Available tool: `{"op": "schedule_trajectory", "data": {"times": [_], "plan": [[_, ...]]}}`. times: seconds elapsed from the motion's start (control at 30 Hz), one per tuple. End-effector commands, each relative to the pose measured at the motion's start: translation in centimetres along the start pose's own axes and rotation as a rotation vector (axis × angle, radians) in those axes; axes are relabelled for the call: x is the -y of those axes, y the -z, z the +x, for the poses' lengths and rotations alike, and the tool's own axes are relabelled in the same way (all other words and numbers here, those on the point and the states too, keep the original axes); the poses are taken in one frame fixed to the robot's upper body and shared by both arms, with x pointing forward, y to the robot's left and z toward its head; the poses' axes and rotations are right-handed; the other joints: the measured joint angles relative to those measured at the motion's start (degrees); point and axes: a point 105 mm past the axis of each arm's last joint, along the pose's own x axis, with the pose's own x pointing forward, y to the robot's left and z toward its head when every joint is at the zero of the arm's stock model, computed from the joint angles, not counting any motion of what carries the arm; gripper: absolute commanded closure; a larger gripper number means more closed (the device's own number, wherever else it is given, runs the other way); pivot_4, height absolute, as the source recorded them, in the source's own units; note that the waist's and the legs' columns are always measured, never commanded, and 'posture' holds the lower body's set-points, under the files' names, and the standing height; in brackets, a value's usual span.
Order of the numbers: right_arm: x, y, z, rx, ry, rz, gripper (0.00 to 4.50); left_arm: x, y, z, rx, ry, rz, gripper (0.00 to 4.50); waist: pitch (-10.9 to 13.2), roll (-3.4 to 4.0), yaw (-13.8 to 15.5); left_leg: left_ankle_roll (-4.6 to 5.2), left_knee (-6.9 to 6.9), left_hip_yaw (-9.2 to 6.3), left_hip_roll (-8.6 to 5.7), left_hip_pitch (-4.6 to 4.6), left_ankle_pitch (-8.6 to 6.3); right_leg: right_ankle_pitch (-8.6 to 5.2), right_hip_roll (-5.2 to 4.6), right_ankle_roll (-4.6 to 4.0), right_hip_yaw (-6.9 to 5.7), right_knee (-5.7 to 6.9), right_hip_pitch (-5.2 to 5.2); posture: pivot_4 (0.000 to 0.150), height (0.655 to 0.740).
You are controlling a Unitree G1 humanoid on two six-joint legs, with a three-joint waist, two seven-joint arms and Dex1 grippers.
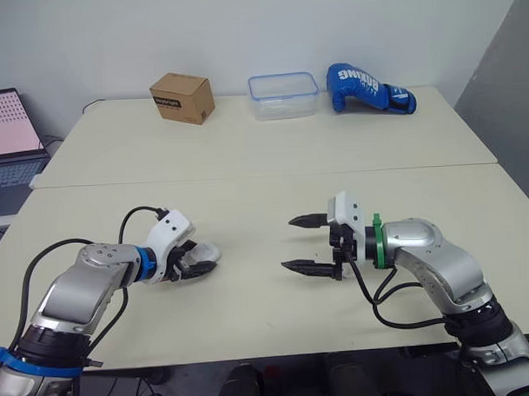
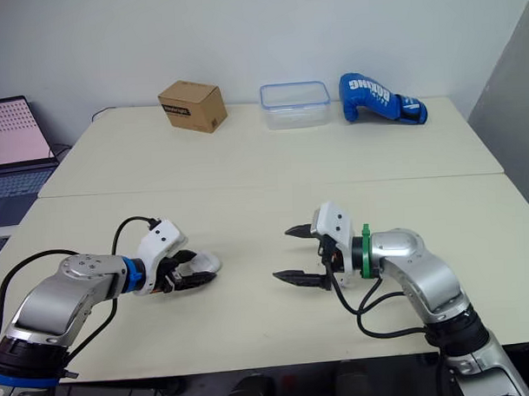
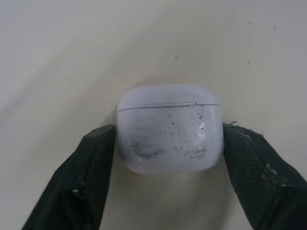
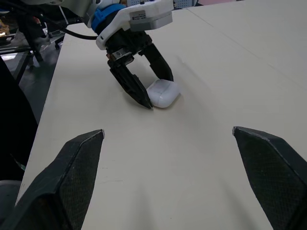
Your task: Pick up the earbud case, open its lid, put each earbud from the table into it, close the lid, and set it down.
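The earbud case (image 3: 170, 129) is lying on the near table (image 1: 246, 164), over on the robot's left side, about midway between the front edge and the seam. The lid is shut, you can see the thin seam line running across near one end. The white shell is pretty scuffed up too, with dark smudges all over the face.

The left gripper (image 1: 201, 259) is down at table level with its two black fingers (image 3: 91, 172) on opposite sides of the case. From the wrist camera both look pressed right up against the shell, so I'd call that clamped on it. The case looks like it's still sitting on the tabletop, not lifted.

The right gripper (image 1: 289, 244) is well apart from all that, off on the robot's right, held just above the table. Its fingers are spread wide with nothing between them, and they point across toward the left gripper and the case.

Stuff along the back of the far table: a small cardboard box (image 1: 183, 97), a clear plastic container (image 1: 283, 96) with a blue-rimmed lid beside it, and a blue boxing glove (image 1: 367, 87) just past that. There's also a laptop (image 1: 6, 129) off the table's left end with its screen lit up pinkish.
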Motion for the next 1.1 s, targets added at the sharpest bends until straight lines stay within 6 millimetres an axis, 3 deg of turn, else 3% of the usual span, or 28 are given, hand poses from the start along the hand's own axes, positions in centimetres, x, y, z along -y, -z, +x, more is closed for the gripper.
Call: {"op": "schedule_trajectory", "data": {"times": [0.03, 0.1, 0.2, 0.27, 0.33, 0.43, 0.57, 0.63, 0.93, 1.03, 1.1], "plan": [[0.7, -1.2, -0.5, 0.044, 0.038, -0.012, 0.0, 0.6, -0.5, 0.3, 0.03, 0.029, 0.028, 1.74, 0.0, 0.0, 0.0, 0.0, 0.0, 0.0, 0.0, 0.0, 0.0, 0.0, 0.0, -0.01, 0.0, 0.0, 0.0, 0.15, 0.74], [1.7, -1.0, -0.7, 0.024, 0.104, 0.026, 0.0, 0.7, -2.5, 0.4, 0.122, 0.028, 0.095, 1.74, 0.0, 0.0, 0.1, 0.0, 0.0, 0.0, -0.01, -0.01, 0.0, 0.01, -0.01, -0.03, 0.0, 0.0, 0.0, 0.15, 0.74], [3.3, -2.0, -0.8, 0.053, 0.162, 0.196, 0.0, 0.6, -7.5, -0.3, 0.381, -0.012, 0.257, 1.74, 0.0, -0.02, 0.6, -0.01, 0.01, -0.01, -0.01, -0.05, 0.01, 0.12, -0.04, -0.19, 0.0, -0.01, -0.01, 0.15, 0.74], [3.7, -2.9, -0.4, 0.09, 0.149, 0.314, 0.0, 0.3, -10.8, -1.1, 0.536, -0.088, 0.481, 1.74, 0.0, -0.03, 0.7, -0.03, 0.05, -0.05, -0.01, -0.19, 0.02, 0.17, -0.06, -0.26, -0.04, -0.01, -0.11, 0.15, 0.74], [3.8, -3.8, 0.4, 0.119, 0.128, 0.398, 0.0, 1.3, -12.6, -1.6, 0.656, -0.087, 0.751, 1.74, 0.0, -0.04, 0.7, -0.03, 0.12, -0.1, 0.0, -0.35, 0.02, 0.22, -0.05, -0.33, -0.11, -0.02, -0.23, 0.15, 0.74], [3.8, -4.5, 1.7, 0.117, 0.114, 0.431, 0.0, 2.0, -13.3, -1.3, 0.732, -0.072, 1.009, 1.74, 0.0, -0.01, 0.7, -0.03, -0.02, 0.03, -0.02, -0.35, 0.02, 0.32, -0.11, -0.49, -0.09, -0.04, -0.34, 0.15, 0.74], [4.1, -5.6, 3.4, 0.172, 0.12, 0.511, 0.0, 2.8, -14.6, -0.9, 0.822, -0.064, 1.204, 1.74, 0.0, -0.02, 0.6, -0.02, 0.01, 0.11, -0.1, -0.57, 0.02, 0.35, -0.18, -0.43, -0.06, 0.02, -0.55, 0.15, 0.74], [4.3, -5.7, 3.8, 0.18, 0.134, 0.529, 0.0, 3.1, -15.0, -0.7, 0.854, -0.057, 1.248, 1.74, 0.0, -0.01, 0.6, -0.02, 0.24, 0.09, -0.1, -0.94, 0.02, 0.41, -0.17, -0.35, -0.08, 0.14, -0.87, 0.15, 0.74], [5.3, -5.0, 4.0, 0.161, 0.211, 0.548, 0.0, 3.7, -15.9, -0.2, 0.916, -0.054, 1.294, 1.74, 0.0, -0.01, 0.4, 0.0, 0.39, 0.08, -0.15, -0.93, 0.02, 0.48, -0.14, -0.22, -0.06, 0.2, -0.8, 0.15, 0.74], [5.4, -5.1, 4.0, 0.168, 0.211, 0.546, 0.59, 3.5, -15.9, -0.2, 0.918, -0.062, 1.284, 1.74, 0.0, -0.01, 0.3, 0.01, 0.39, 0.07, -0.12, -0.92, 0.02, 0.48, -0.1, -0.22, -0.05, 0.22, -0.81, 0.15, 0.74], [5.3, -5.0, 4.1, 0.159, 0.206, 0.535, 1.26, 3.5, -16.0, -0.2, 0.921, -0.067, 1.278, 1.74, 0.0, -0.01, 0.3, 0.01, 0.39, 0.06, -0.1, -0.92, 0.02, 0.48, -0.08, -0.22, -0.05, 0.23, -0.81, 0.15, 0.74]]}}
